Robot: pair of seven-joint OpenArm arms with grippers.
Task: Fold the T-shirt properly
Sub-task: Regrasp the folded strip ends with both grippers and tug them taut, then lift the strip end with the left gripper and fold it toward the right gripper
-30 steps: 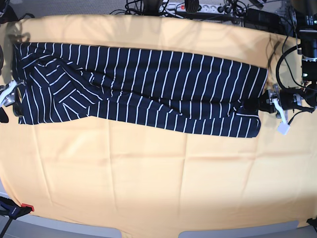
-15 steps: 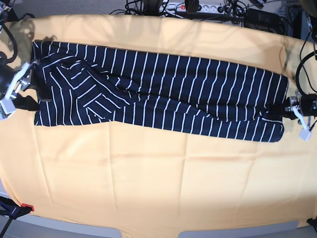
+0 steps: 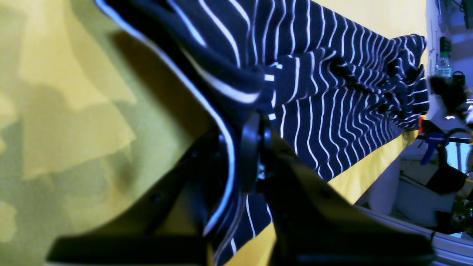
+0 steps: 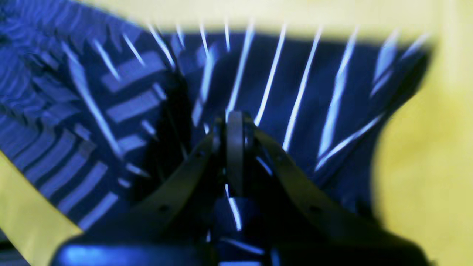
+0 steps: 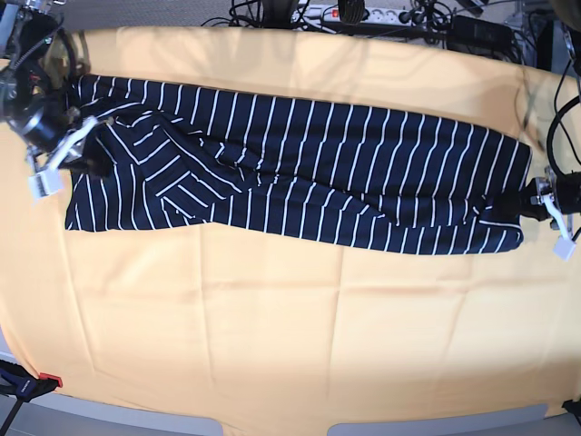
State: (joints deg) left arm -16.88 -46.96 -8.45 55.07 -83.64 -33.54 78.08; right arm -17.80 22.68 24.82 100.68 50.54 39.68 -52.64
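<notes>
Dark blue cloth with thin white stripes makes up the T-shirt (image 5: 345, 173), and it lies in a long, wide strip across the far half of the table, on top of the yellow cloth (image 5: 290, 336). The yellow cloth has some soft wrinkles near its far side. The shirt is not flat all over. At the end by the right gripper (image 5: 107, 168) it is bunched up in lumpy folds, and one bumpy fold runs slanting toward the middle. From there, a folded edge goes along the shirt to the other end. The left gripper (image 5: 526, 200) is at that other end, and its fingers are pinching the edge of the shirt. In the left wrist view, the cloth goes up in a ridge between the fingers, with one bright white stripe running along it. The right gripper is over the bunched end, and its fingers are pressed together. They are right at the cloth, but I cannot tell if a bit of it is caught between them. The right wrist view is blurry, with stripes going many ways around the dark fingertips.
</notes>
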